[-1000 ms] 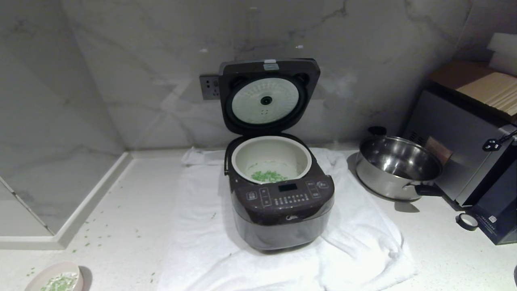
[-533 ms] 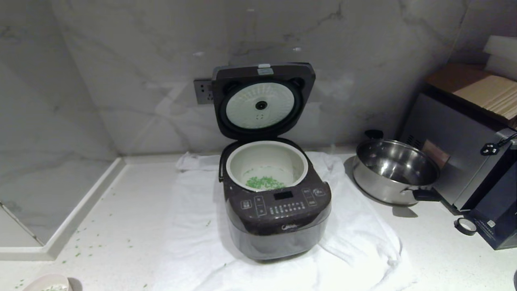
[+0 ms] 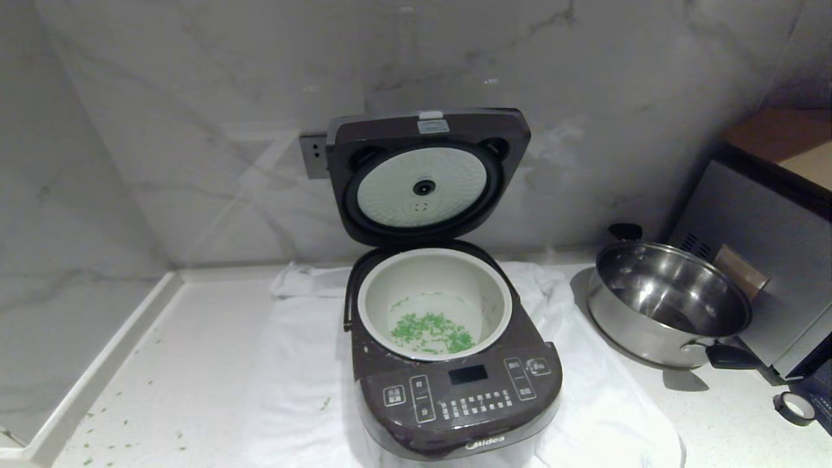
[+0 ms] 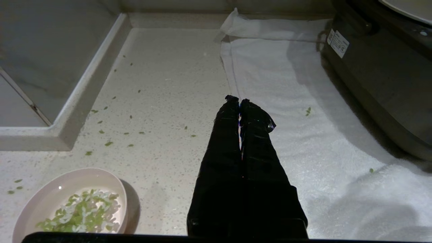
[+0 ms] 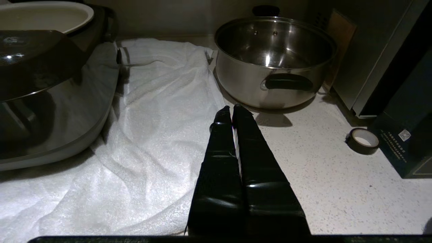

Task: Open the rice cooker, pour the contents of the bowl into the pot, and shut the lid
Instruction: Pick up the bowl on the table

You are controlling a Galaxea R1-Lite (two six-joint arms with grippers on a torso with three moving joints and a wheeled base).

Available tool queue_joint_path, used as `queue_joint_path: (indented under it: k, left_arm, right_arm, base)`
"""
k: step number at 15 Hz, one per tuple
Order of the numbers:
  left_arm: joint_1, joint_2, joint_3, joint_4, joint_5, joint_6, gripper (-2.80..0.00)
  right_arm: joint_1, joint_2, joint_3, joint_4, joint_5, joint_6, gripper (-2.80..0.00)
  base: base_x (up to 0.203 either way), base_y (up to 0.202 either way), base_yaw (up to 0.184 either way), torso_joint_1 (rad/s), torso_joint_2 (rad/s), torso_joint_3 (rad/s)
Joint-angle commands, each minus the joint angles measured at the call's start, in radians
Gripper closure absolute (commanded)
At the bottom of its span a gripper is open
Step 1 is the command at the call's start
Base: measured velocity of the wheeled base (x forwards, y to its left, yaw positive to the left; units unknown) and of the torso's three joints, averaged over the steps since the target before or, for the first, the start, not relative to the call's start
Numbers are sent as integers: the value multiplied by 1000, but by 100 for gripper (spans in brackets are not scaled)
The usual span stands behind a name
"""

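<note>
The dark brown rice cooker (image 3: 455, 403) stands on a white towel with its lid (image 3: 426, 175) raised upright against the wall. Green contents (image 3: 432, 331) lie in the bottom of the pale pot (image 3: 434, 302). The pink bowl (image 4: 71, 206) sits on the counter to the cooker's left, seen only in the left wrist view, with green and white bits (image 4: 84, 214) still in it. My left gripper (image 4: 239, 100) is shut and empty above the towel's edge, beyond the bowl. My right gripper (image 5: 231, 108) is shut and empty on the cooker's right. Neither arm shows in the head view.
A shiny steel pan (image 3: 669, 302) with black handles stands right of the cooker, before a grey metal oven box (image 3: 767, 260). A tape roll (image 3: 794, 408) lies near it. Green bits (image 4: 108, 143) are scattered on the counter. A raised ledge (image 3: 104, 370) borders the left.
The whole head view has shifted: the cooker now looks nearer and lower in the picture, and the bowl has slipped out of view at the lower left. Nothing on the counter has moved.
</note>
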Motion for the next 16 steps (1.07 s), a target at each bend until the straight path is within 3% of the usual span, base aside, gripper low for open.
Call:
queue_joint_path:
  k: [1,5,11,16]
  left_arm:
    - [0,0,0,0,2,-1,0]
    - [2,0,-16,10,16,0,0]
    - [2,258,-220,51,201,-4,0]
    - [44,511,-466,313,315,-68,0]
  right_arm:
    - [0,1,0,0,1,-1,0]
    - [0,1,0,1,-1,7,0]
    - [0,1,0,0,-1,7,0]
    - [-1,1,0,1,-1,7,0]
  base:
    - [0,0,0,0,0,0]
    - [0,0,0,0,0,0]
    - [0,0,0,0,0,0]
    - [0,0,0,0,0,0]
